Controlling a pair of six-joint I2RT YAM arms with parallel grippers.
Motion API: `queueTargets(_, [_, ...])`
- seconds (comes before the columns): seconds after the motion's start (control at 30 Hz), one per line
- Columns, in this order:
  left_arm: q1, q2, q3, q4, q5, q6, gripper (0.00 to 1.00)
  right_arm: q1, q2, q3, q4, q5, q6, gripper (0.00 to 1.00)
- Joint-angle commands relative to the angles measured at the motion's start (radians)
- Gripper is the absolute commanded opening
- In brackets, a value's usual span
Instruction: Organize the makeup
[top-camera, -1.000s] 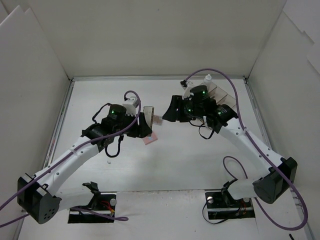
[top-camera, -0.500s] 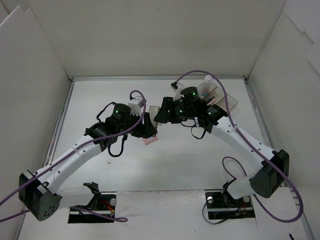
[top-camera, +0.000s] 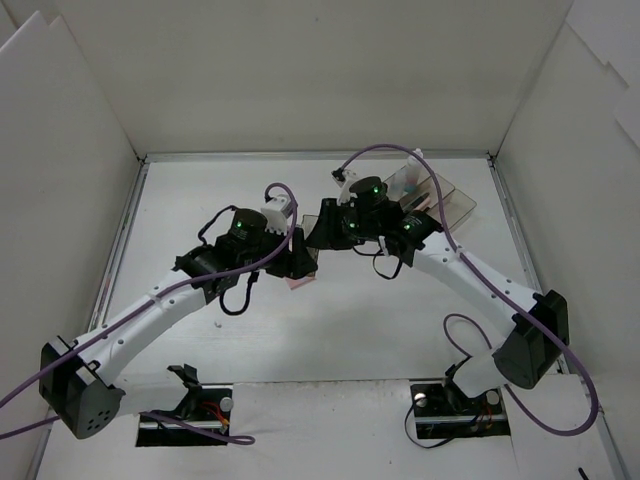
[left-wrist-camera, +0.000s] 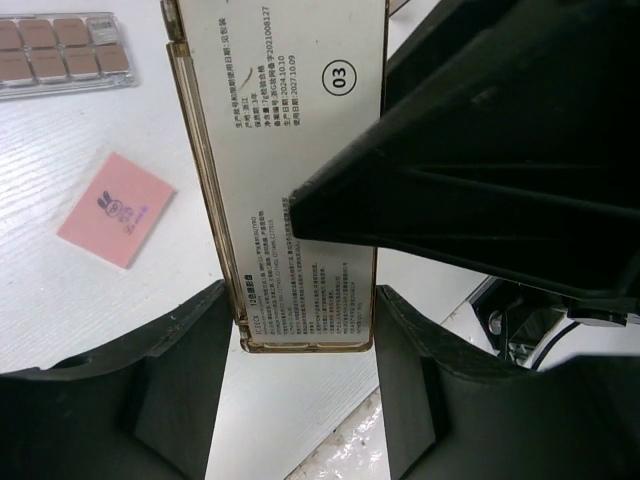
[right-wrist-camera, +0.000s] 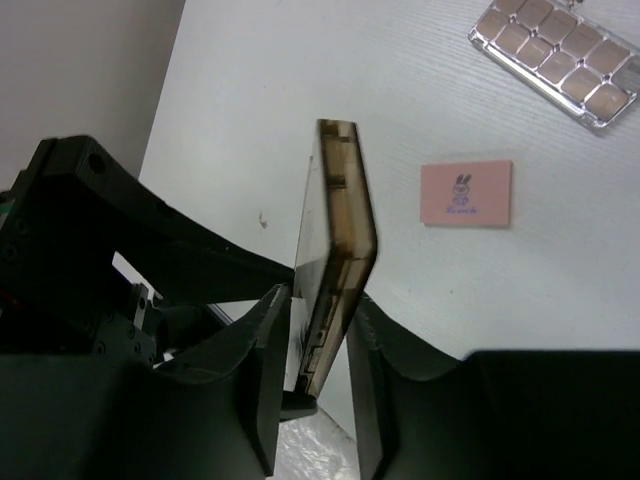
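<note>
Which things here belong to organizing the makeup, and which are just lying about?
Job: amber-edged rectangular case; pink square compact; brown eyeshadow palette in clear plastic; clear smoky plastic tray, possibly their destination.
Lying about: small white speck, too small to identify.

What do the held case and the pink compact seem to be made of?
The case looks like hard plastic: glossy amber see-through rim, matte white printed label on its back. The compact is opaque matte pink; plastic or card, I cannot tell.
</note>
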Motion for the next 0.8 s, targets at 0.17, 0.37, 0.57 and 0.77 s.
queueTargets(0.17, [-0.013, -0.034, 0.045, 0.061, -0.034, 0.010, 0.21, -0.009, -0.009, 0.008, 0.062, 0.040, 0.011, 0.00])
queueTargets(0.37, [-0.013, -0.064, 0.002, 0.027, -0.119, 0.000, 0.89, -0.106, -0.079, -0.063, 0.061, 0.106, 0.029, 0.00])
queueTargets(0.57, [-0.013, -0.107, -0.032, -0.027, -0.208, -0.004, 0.99, -0.291, -0.173, -0.165, 0.027, 0.215, 0.063, 0.00])
queueTargets(0.77, [0.055, -0.149, -0.090, -0.088, -0.230, -0.012, 1.00, -0.546, -0.203, -0.199, -0.079, 0.336, 0.058, 0.00])
